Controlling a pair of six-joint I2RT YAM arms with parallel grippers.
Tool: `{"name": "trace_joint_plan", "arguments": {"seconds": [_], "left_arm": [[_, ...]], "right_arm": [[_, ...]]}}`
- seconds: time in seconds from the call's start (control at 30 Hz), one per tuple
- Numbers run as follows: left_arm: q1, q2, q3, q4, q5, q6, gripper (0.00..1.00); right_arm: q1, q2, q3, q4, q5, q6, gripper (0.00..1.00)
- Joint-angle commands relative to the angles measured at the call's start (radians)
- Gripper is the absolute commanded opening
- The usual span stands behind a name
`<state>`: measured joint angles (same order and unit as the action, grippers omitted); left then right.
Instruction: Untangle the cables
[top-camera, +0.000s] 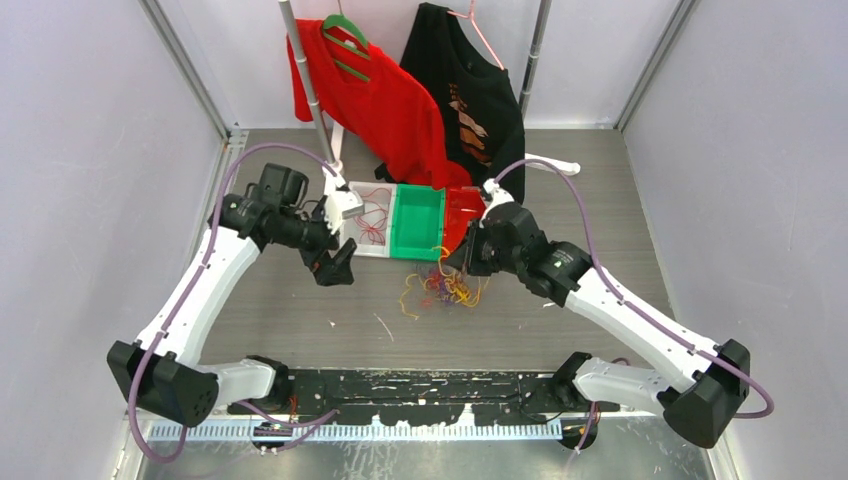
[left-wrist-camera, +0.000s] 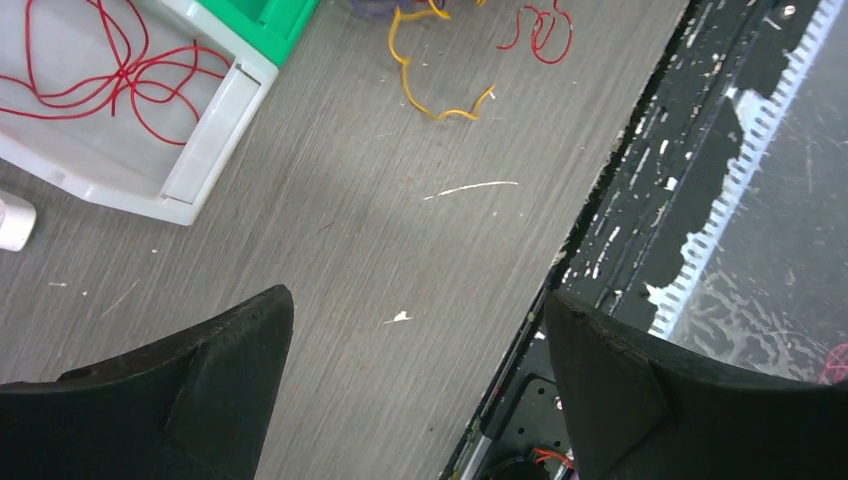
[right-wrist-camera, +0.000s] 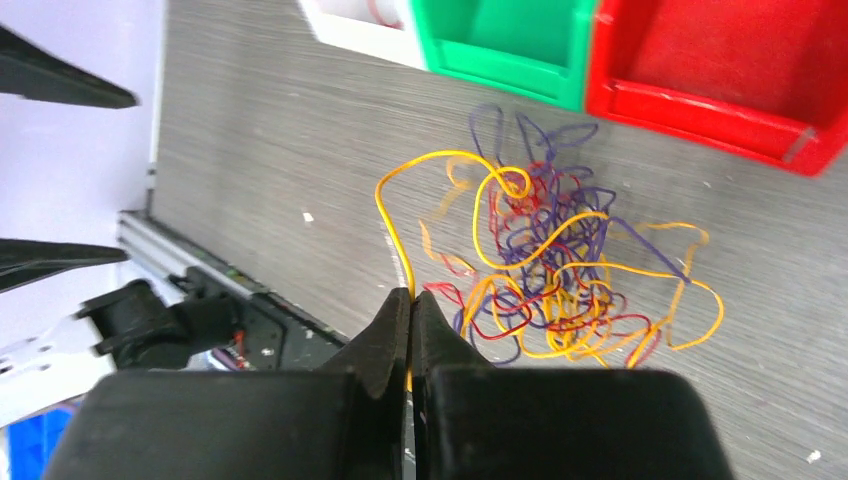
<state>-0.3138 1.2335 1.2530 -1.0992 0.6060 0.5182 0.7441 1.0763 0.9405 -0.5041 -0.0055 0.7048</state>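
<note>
A tangle of yellow, red and purple cables (top-camera: 447, 290) (right-wrist-camera: 560, 280) lies on the table in front of the bins. My right gripper (right-wrist-camera: 412, 292) (top-camera: 462, 262) hangs above the back of the tangle, shut on a yellow cable (right-wrist-camera: 385, 215) that loops up out of the pile. My left gripper (left-wrist-camera: 420, 310) (top-camera: 338, 268) is open with nothing between its fingers, over bare table near the white bin. Several red cables (left-wrist-camera: 110, 75) (top-camera: 372, 222) lie in the white bin. One loose yellow strand (left-wrist-camera: 420, 90) and a red one (left-wrist-camera: 545, 30) lie apart from the pile.
Three bins stand in a row: white (top-camera: 370, 253) (left-wrist-camera: 215, 120), green (top-camera: 412, 251) (right-wrist-camera: 500, 50) and red (top-camera: 465, 200) (right-wrist-camera: 720, 70). A red shirt (top-camera: 380, 100) and a black shirt (top-camera: 470, 90) hang at the back. A black rail (top-camera: 420, 385) runs along the near edge.
</note>
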Motion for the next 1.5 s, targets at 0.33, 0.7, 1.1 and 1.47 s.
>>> {"name": "trace_joint_plan", "arguments": {"seconds": [0.33, 0.7, 1.1, 1.47], "left_arm": [[-0.034, -0.063, 0.081, -0.050, 0.125, -0.019, 0.95], [-0.087, 0.029, 0.038, -0.017, 0.025, -0.024, 0.84], [-0.194, 0.028, 0.089, 0.062, 0.100, -0.076, 0.97], [-0.252, 0.028, 0.096, 0.124, 0.061, 0.090, 0.88]], "right_arm": [[0.006, 0.044, 0.121, 0.053, -0.211, -0.068, 0.01], [0.007, 0.016, -0.173, 0.081, -0.042, -0.040, 0.01], [0.008, 0.097, 0.018, 0.287, -0.343, -0.083, 0.01], [0.016, 0.164, 0.073, 0.438, -0.554, -0.029, 0.01]]}}
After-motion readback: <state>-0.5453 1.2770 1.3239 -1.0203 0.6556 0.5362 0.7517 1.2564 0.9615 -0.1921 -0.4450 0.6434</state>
